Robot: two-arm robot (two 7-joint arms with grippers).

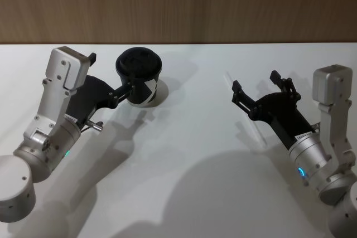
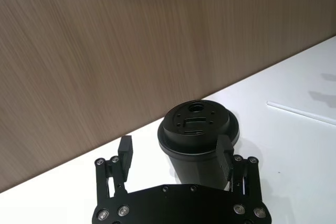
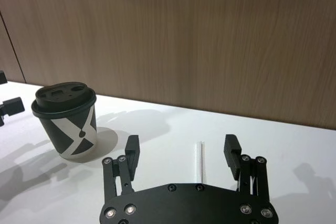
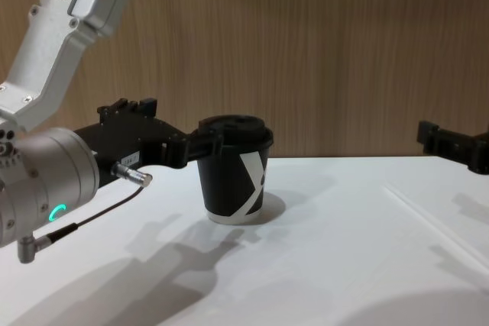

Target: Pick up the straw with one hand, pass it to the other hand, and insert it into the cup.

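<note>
The black cup with its black lid and white mark stands upright at the back left of the white table. My left gripper is open beside it, one fingertip close against the cup wall just under the lid. The white straw lies flat on the table at the right. My right gripper hovers open over it, with the straw running between its two fingers. In the head view the straw pokes out from under the right gripper. The chest view has the cup and the straw.
A wood-panelled wall rises directly behind the table's far edge. A thin black cable with a silver plug hangs from the left arm. Bare white table lies between the two arms and toward the front.
</note>
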